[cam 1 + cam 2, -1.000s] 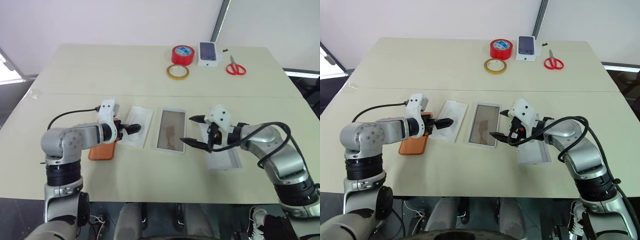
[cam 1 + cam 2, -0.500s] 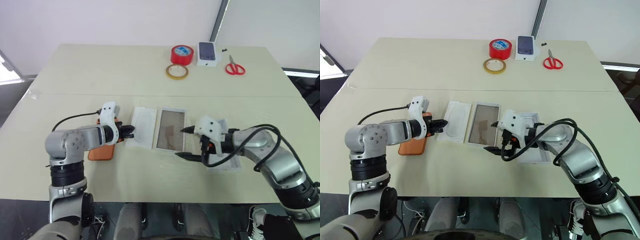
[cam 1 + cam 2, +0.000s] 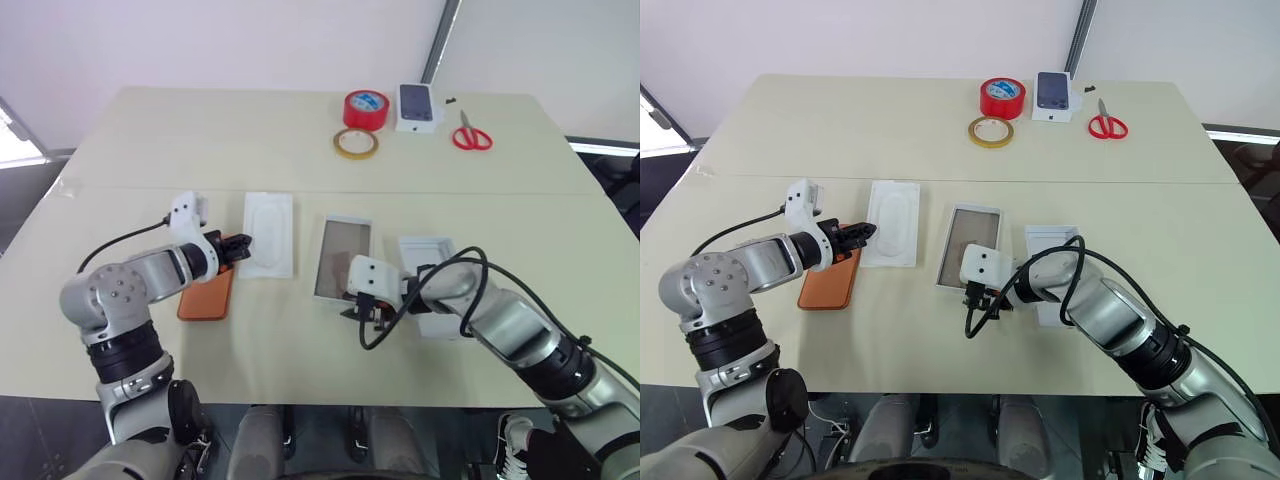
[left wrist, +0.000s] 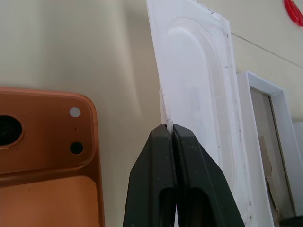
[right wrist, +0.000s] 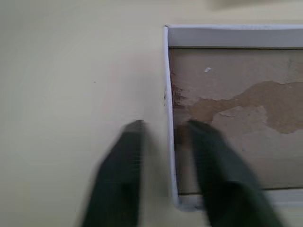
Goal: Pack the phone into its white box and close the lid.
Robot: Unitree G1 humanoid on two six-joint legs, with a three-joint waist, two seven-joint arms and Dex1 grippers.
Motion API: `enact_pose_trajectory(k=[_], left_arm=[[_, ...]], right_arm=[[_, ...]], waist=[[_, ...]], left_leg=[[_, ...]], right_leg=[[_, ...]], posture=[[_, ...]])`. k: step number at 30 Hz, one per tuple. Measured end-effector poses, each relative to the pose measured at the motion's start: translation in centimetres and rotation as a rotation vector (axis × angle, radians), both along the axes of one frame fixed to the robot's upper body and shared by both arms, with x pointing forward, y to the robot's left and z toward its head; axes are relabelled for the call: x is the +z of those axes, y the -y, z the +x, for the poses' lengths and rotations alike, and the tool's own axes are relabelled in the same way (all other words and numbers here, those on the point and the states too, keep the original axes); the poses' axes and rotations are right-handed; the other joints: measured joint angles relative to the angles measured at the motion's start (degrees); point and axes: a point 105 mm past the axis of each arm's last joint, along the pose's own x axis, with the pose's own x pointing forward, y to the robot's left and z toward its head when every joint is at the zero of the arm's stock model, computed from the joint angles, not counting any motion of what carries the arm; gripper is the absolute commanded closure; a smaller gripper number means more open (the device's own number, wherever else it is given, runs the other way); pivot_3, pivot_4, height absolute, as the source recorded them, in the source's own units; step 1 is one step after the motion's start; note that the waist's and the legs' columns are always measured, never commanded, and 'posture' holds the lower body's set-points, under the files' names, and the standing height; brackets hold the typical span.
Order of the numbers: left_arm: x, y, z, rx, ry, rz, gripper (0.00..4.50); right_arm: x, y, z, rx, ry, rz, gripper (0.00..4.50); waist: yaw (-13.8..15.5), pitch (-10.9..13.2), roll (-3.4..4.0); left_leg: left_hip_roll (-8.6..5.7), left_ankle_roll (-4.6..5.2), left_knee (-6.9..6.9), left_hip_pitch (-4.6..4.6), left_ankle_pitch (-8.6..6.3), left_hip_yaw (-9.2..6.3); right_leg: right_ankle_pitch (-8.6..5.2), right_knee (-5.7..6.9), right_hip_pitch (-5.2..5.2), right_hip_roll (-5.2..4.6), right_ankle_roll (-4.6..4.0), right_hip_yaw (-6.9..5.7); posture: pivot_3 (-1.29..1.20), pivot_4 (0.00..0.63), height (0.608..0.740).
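On the table (image 3: 300, 150) the phone (image 3: 205, 295) lies unpacked beside the white box (image 3: 342, 258), left jaws pinching a white insert (image 3: 268, 234), right jaws straddling the box rim.

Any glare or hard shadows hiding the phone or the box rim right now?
Left wrist view: no glare on the phone or on the white insert pinched by the left end effector. Right wrist view: the white box rim is evenly lit. Left eye view: only soft shadows on the table.

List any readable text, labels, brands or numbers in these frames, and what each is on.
No text can be read.
Small white box at the table's far edge: a printed dark phone picture, no legible words.
Red tape roll, yellow tape roll, phone, white box: no markings visible.
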Motion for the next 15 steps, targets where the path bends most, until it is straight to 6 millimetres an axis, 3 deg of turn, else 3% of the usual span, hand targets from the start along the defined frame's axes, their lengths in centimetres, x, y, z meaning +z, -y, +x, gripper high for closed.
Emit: enact_pose_trajectory(k=[9, 14, 15], left_arm=[[2.5, -0.5, 0.5, 0.034, 0.075, -0.048, 4.5], [2.8, 0.1, 0.4, 0.021, 0.075, -0.051, 4.5], [2.9, 0.4, 0.4, 0.013, 0.074, -0.052, 4.5]], right_arm=[[0.7, -0.9, -1.0, 0.191, 0.085, 0.005, 4.47], [0.1, -1.8, -0.4, 0.185, 0.121, 0.015, 4.47], [-0.1, -1.9, -0.1, 0.174, 0.117, 0.015, 4.2]], waist=[[0.0, 0.0, -0.09], [0.0, 0.0, -0.12], [0.0, 0.0, -0.13]], left_leg=[[-0.01, 0.0, 0.01, 0.01, 0.0, -0.01], [0.0, -0.01, 0.01, 0.02, 0.01, -0.01], [0.0, -0.01, 0.02, 0.02, 0.01, -0.01]], right_leg=[[0.0, -0.01, 0.05, 0.02, 0.02, -0.04], [0.0, 0.02, 0.05, 0.05, 0.02, -0.03], [0.0, 0.02, 0.05, 0.05, 0.03, -0.04]], posture=[[0.0, 0.15, 0.74], [0.0, 0.15, 0.74], [0.0, 0.15, 0.74]])
